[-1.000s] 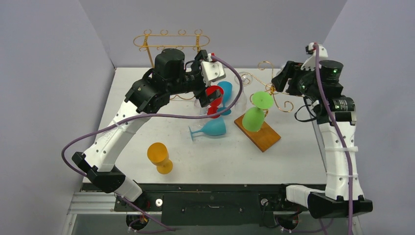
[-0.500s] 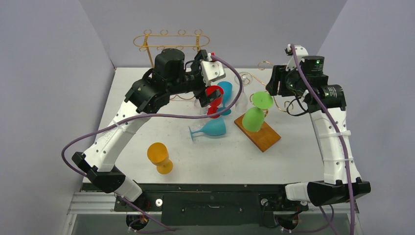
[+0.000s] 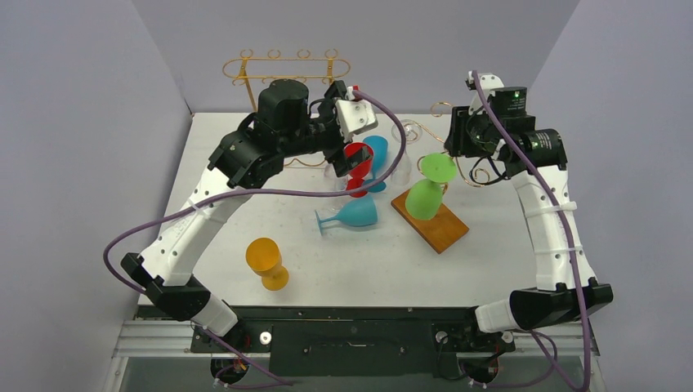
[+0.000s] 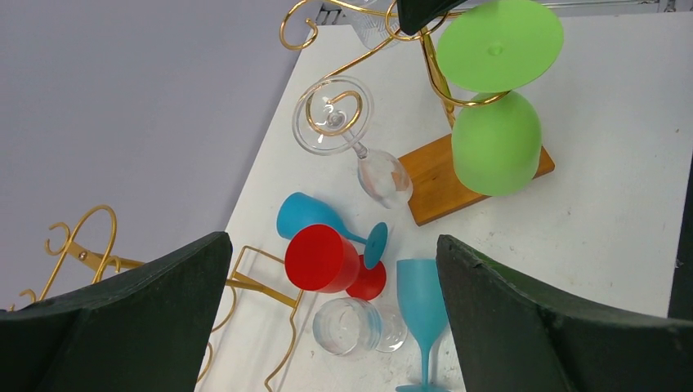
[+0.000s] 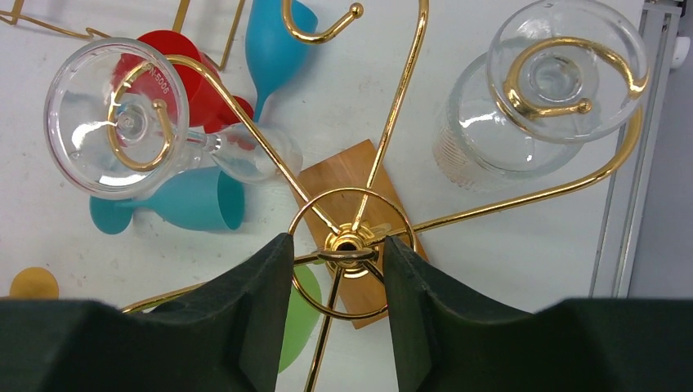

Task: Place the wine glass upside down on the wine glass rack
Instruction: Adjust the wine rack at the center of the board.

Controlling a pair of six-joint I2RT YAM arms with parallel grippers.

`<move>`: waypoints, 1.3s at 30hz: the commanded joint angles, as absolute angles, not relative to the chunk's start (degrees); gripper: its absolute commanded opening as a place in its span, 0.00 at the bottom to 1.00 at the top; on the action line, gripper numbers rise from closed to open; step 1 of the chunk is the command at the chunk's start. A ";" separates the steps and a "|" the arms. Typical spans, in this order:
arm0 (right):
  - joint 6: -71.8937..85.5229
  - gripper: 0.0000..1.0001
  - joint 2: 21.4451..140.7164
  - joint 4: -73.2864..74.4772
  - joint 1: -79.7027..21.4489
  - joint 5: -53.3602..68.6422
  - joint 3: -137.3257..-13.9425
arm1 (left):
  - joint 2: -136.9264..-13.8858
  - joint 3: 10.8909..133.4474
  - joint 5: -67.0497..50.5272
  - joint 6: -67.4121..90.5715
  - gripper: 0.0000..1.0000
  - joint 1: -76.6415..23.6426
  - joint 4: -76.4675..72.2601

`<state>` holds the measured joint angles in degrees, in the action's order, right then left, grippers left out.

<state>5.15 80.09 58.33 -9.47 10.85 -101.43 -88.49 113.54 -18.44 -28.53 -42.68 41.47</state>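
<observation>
Directly below right claw: rack.

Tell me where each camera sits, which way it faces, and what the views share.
Top external: fixed above and behind the bases, facing down over the table; the left arm and right arm show whole.
Left wrist: on the left arm, looking down at the red glass and green glass; its spread fingers frame the bottom.
Right wrist: directly above the rack, looking straight down; its fingers flank the top ring.
Shared: both wrist views show the red glass, the green glass and a clear glass hung on a gold curl.
</observation>
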 commanded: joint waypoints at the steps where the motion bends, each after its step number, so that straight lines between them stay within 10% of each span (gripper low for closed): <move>1: 4.83 0.40 82.18 60.07 -10.31 9.38 -104.34 | -88.94 116.35 -17.75 -27.86 0.94 -42.92 40.61; 22: 5.80 0.30 86.83 62.61 -11.68 9.16 -105.41 | -88.82 116.81 -17.59 -28.30 0.94 -43.06 40.39; 39: 4.12 0.49 86.65 69.26 -12.22 3.30 -115.72 | -88.31 116.16 -18.25 -28.19 0.94 -43.16 39.96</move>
